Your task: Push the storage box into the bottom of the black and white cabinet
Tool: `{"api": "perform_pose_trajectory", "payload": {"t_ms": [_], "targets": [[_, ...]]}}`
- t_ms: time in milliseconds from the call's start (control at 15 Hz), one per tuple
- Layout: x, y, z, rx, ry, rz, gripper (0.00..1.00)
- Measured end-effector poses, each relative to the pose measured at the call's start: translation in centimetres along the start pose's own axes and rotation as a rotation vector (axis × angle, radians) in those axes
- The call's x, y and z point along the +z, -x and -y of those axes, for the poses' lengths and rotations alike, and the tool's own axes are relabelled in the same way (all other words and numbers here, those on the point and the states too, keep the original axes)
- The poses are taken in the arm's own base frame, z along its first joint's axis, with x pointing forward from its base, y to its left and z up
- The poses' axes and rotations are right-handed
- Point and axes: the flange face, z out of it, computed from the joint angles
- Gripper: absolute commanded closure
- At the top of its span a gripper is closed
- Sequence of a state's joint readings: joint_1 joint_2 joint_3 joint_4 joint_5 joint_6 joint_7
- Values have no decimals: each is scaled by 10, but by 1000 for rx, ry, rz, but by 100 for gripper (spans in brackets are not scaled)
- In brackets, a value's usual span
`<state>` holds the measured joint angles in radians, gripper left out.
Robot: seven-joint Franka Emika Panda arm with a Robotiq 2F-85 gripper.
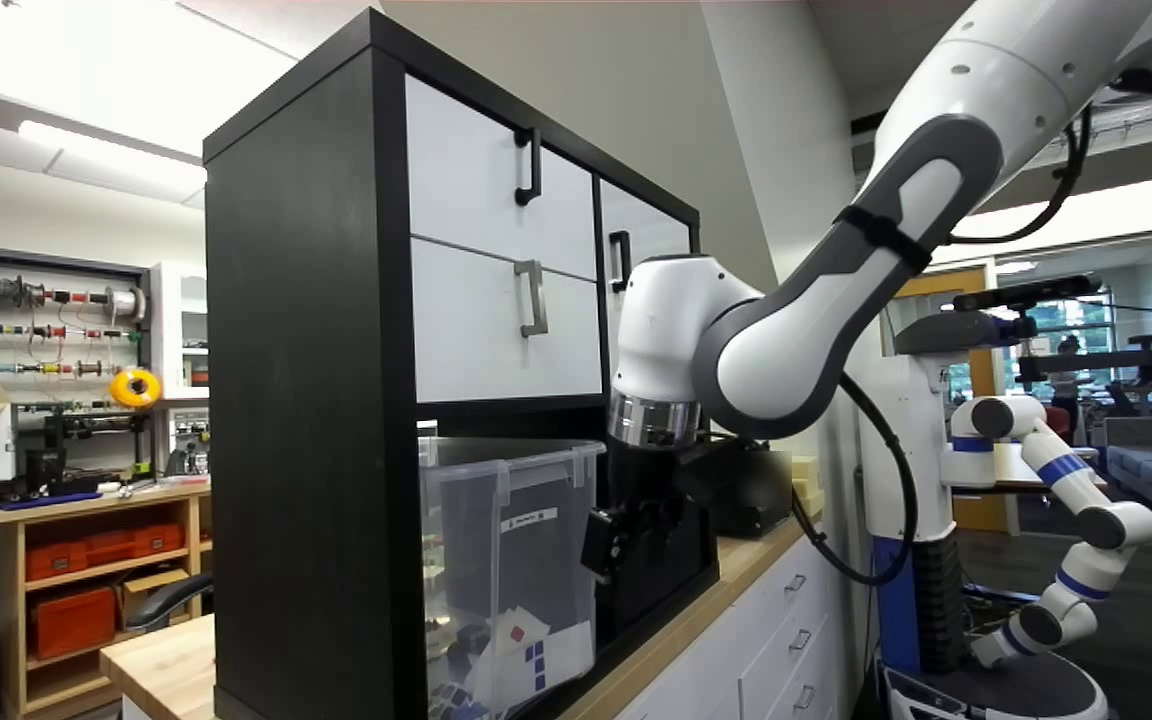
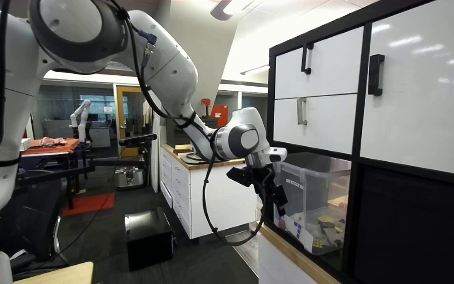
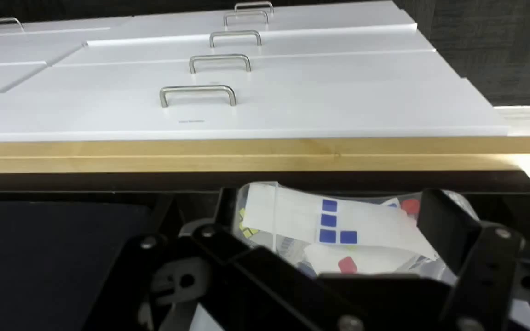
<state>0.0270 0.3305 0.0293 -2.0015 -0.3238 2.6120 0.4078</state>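
Because the storage box [image 1: 511,575] stands in the mouth of the lower left compartment of the black and white cabinet [image 1: 296,400], its labelled front toward me, my push has to run from near to far, straight inward. My pincer [image 3: 336,216] hangs on the near side of that front, its fingers [image 3: 448,230] spread wide and pinching nothing; whether they touch the plastic I cannot tell. The box's far end is hidden, so I can't say which way its long axis runs. The foot of its front lies close to the cabinet's lower edge, and I judge some depth is left to gain. Shoving off-centre could swivel it toward the divider [image 2: 354,197] on its right.

Its walls are smooth, cloudy-clear plastic, slimmer at the foot than at the rim. Through them I see a white sheet [image 3: 292,214] with square blue marks [image 3: 328,220] and a yellow-gridded cube [image 2: 318,243]. The cabinet sets shiny white fronts [image 2: 424,86] in a plain black frame and sits on a counter [image 3: 265,155] of pale, grained wood.
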Motion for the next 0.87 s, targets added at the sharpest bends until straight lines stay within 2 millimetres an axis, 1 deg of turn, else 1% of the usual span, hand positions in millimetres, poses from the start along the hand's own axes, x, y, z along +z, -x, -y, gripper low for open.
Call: {"api": "perform_pose_trajectory", "payload": {"t_ms": [333, 533, 667, 733, 867], "targets": [[-53, 31, -23, -46, 38, 160, 0], [-80, 45, -34, -67, 37, 231, 0], [-94, 52, -41, -78, 40, 261, 0], [-99, 52, -43, -77, 41, 258, 0], [-96, 52, -42, -79, 41, 261, 0]]}}
